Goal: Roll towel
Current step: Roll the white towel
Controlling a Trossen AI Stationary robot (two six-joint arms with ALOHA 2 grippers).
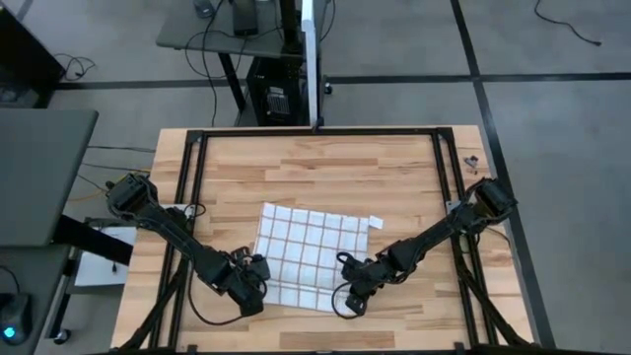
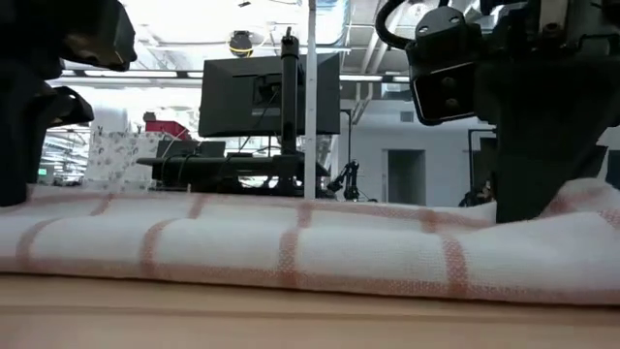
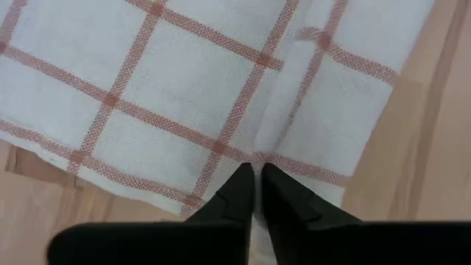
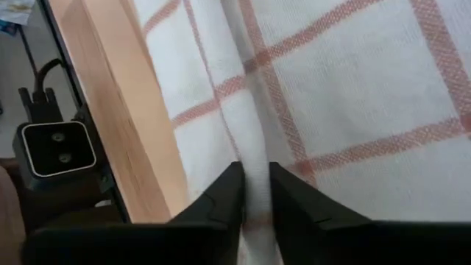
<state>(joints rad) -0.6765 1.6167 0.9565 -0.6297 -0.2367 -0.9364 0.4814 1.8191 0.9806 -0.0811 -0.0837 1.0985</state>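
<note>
Both hands pinch the towel lying flat mid-counter toward the front edge, left hand narrow on a fold at its front-left corner, right hand clamping a ridge at front-right, apparently ready to start the roll evenly.

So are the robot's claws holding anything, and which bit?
Yes. Both claws pinch the white cloth towel with red-brown grid lines at its near edge: left claw and right claw each grip a raised fold.

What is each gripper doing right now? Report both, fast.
Left gripper: shut on the towel, pinching a fold near its edge.
Right gripper: shut on the towel, a ridge of cloth between its fingers.
</note>
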